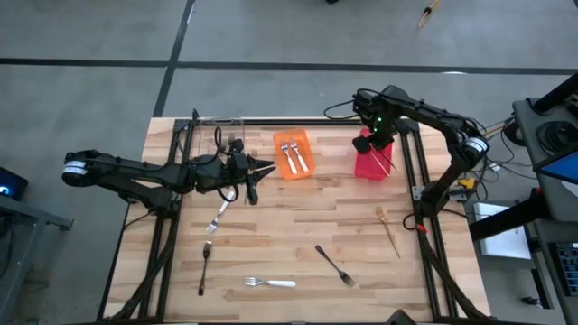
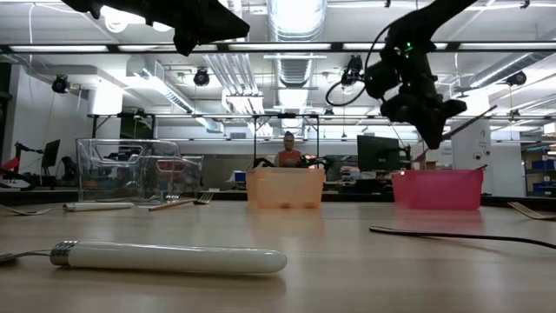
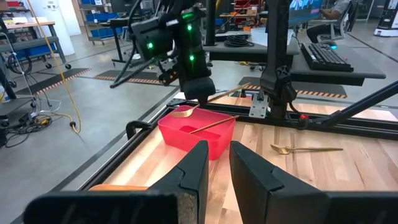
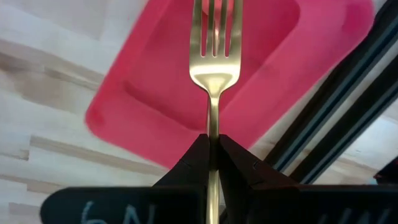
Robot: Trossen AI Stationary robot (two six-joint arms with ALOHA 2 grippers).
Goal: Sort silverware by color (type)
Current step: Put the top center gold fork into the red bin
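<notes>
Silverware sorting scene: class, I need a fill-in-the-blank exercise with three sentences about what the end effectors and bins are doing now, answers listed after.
1. The right end effector is shut on a ____ fork above the red bin.
2. The orange bin holds two forks with ____ handles.
3. A second gold fork lies on the table on the ____ arm's side.

Missing words: gold; white; right

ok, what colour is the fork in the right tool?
Gold fork, held over the red bin; clearest in the right wrist view.
</notes>
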